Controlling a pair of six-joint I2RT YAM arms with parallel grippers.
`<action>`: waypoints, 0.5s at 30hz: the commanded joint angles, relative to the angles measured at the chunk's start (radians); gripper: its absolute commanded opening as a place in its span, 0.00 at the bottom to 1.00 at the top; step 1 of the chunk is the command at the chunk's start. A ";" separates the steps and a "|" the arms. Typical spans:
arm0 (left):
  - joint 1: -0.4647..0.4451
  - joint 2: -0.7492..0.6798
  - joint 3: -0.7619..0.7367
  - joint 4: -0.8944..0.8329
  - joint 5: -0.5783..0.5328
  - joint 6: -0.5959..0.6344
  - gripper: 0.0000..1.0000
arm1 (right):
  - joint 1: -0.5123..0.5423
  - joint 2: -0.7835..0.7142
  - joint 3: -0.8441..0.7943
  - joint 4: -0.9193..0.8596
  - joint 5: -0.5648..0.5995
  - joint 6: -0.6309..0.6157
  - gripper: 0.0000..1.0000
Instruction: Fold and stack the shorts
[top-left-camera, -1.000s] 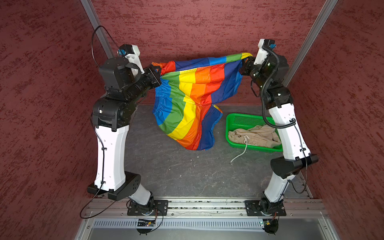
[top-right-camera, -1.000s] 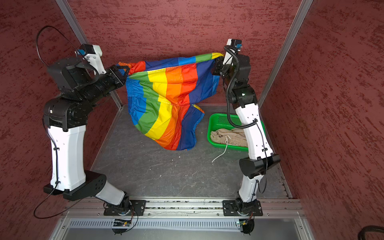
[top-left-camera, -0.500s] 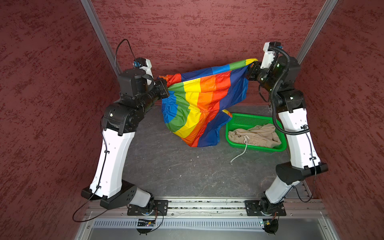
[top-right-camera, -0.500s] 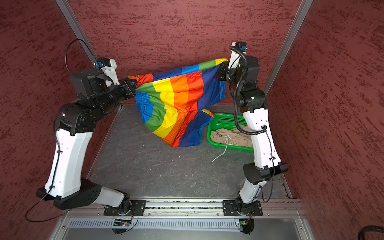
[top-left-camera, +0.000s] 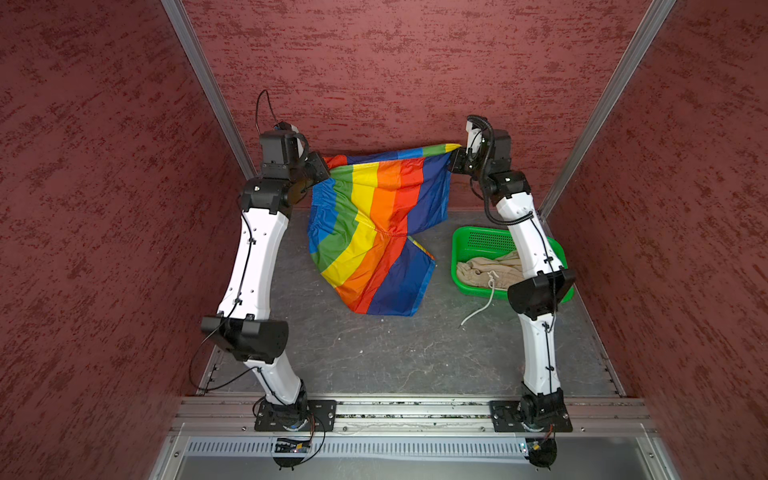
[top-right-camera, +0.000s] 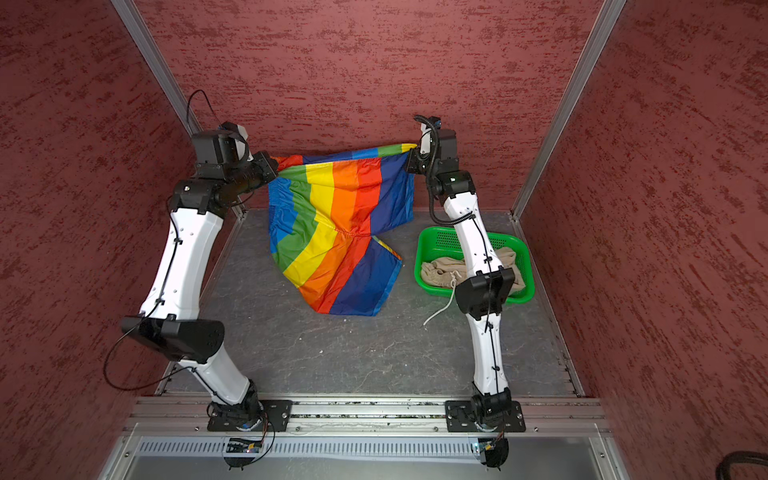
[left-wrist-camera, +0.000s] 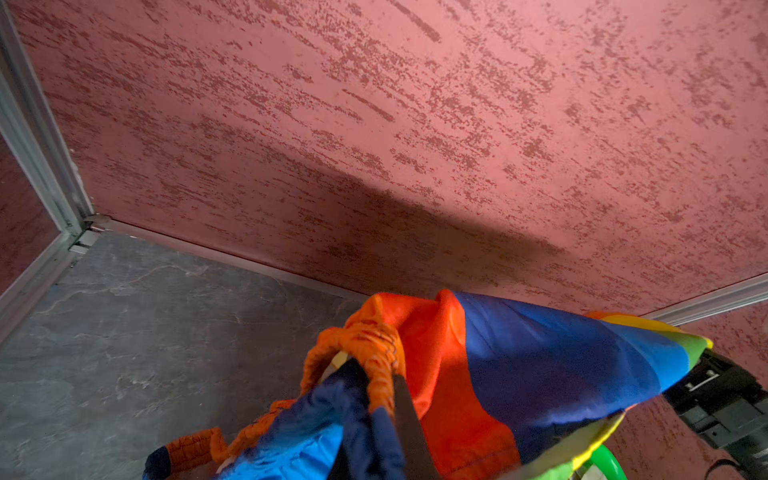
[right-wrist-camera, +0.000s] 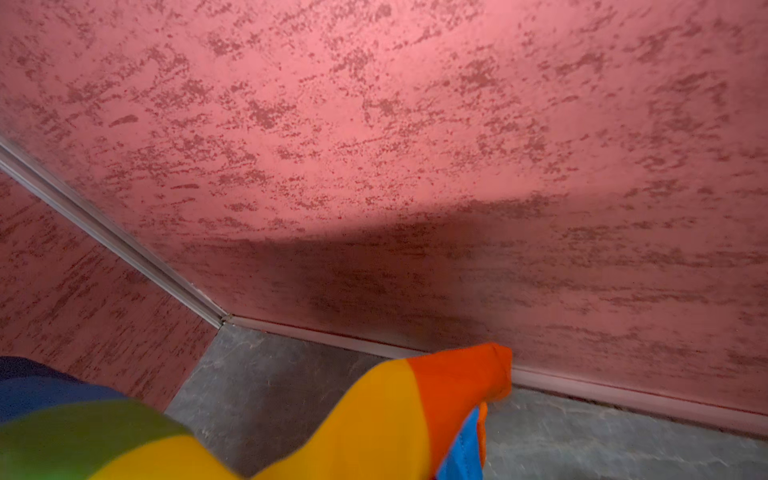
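In both top views, both arms reach further toward the back wall and sit lower than 1 second ago. The left end effector (top-left-camera: 326, 168) and right end effector (top-left-camera: 453, 160) are each pressed together, pinching an upper corner of the rainbow-striped shorts (top-left-camera: 374, 232). The thin, smooth fabric is stretched between them, and its lower leg now appears to drape onto the mottled grey tabletop (top-left-camera: 395, 353). The beige shorts (top-right-camera: 440, 270) lie crumpled in the green perforated basket (top-right-camera: 436, 232) as before. Their gathered waistband faces the front, and the white drawstring (top-right-camera: 436, 311) trails out onto the tabletop.

In the left wrist view, a puckered orange elastic waistband bunches around a dark finger (left-wrist-camera: 405, 411) of the left end effector. Glossy blue and red panels of the shorts (left-wrist-camera: 519, 365) run off toward the right end effector.

In the right wrist view, a blurred yellow and orange corner of the shorts (right-wrist-camera: 395, 415) rises before the rough red wall (right-wrist-camera: 415, 145).
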 joint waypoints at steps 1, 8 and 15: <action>0.014 0.084 0.315 0.009 0.173 -0.009 0.00 | -0.019 -0.079 0.068 0.168 0.030 0.053 0.00; 0.019 -0.008 0.304 0.154 0.307 -0.046 0.00 | -0.026 -0.373 -0.246 0.413 0.027 0.029 0.00; 0.024 -0.474 -0.579 0.354 0.273 0.001 0.00 | 0.001 -0.872 -1.178 0.801 -0.096 0.085 0.00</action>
